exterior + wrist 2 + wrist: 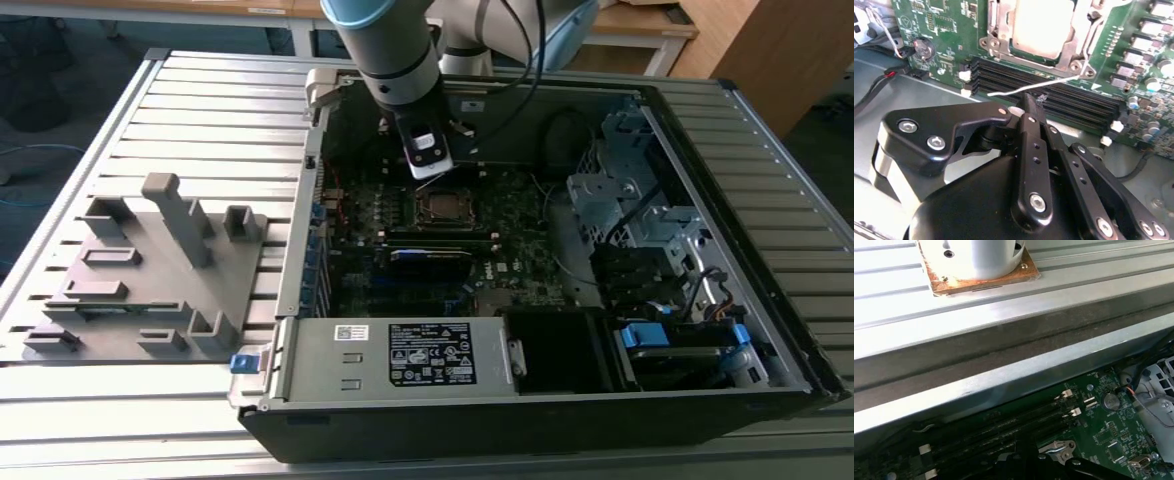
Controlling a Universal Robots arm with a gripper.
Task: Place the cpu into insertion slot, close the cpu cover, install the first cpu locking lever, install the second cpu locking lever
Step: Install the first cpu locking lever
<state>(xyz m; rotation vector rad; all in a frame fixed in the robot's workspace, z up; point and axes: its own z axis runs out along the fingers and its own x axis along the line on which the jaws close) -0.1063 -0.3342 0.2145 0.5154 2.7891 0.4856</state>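
Observation:
The cpu (1041, 22) lies flat in the insertion slot (445, 208) of the green motherboard, its pale metal top showing through the window of the cpu cover (999, 30), which is folded down over it. A thin wire locking lever (1064, 80) sticks out loose across the black memory slots. My gripper (1027, 100) is shut with its black fingers together, the tip right at that lever wire; I cannot tell whether it touches. In the exterior view the gripper (430, 165) hangs inside the open case, just behind the socket.
Long black memory slots (1054, 97) run beside the socket. A power supply (400, 355) fills the case's near side, and a drive cage (627, 200) with cables stands on the exterior view's right. A grey fixture plate (134, 270) lies outside the case on the left.

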